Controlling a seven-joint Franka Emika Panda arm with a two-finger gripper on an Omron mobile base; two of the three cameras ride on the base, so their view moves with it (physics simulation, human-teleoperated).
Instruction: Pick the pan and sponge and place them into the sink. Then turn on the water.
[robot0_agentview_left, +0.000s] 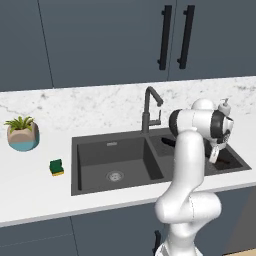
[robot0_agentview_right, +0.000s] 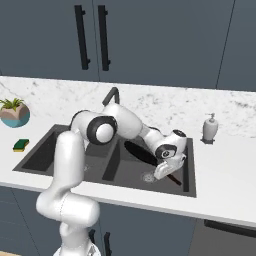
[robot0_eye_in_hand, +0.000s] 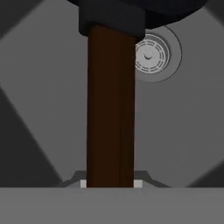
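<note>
The black pan (robot0_agentview_right: 139, 151) is held up over the right basin of the dark grey sink (robot0_agentview_right: 190, 172), its body above the round drain (robot0_eye_in_hand: 151, 54) in the hand view. My gripper (robot0_agentview_right: 163, 173) is shut on its long brown handle (robot0_eye_in_hand: 109, 109), which runs straight up between my fingertips (robot0_eye_in_hand: 138, 183). From the left base view the gripper (robot0_agentview_left: 214, 157) reaches over the right basin of the sink (robot0_agentview_left: 75, 165) behind my arm, and a dark part of the pan (robot0_agentview_left: 166, 143) shows there. The green and yellow sponge (robot0_agentview_left: 56, 167) lies on the counter left of the sink, also seen as the sponge (robot0_agentview_right: 21, 145).
A dark faucet (robot0_agentview_left: 149, 107) stands behind the divider between the basins. A soap dispenser (robot0_agentview_right: 210, 127) sits on the counter at the back right. A potted plant (robot0_agentview_left: 22, 133) is at the far left. The left basin has a drain (robot0_agentview_left: 115, 176).
</note>
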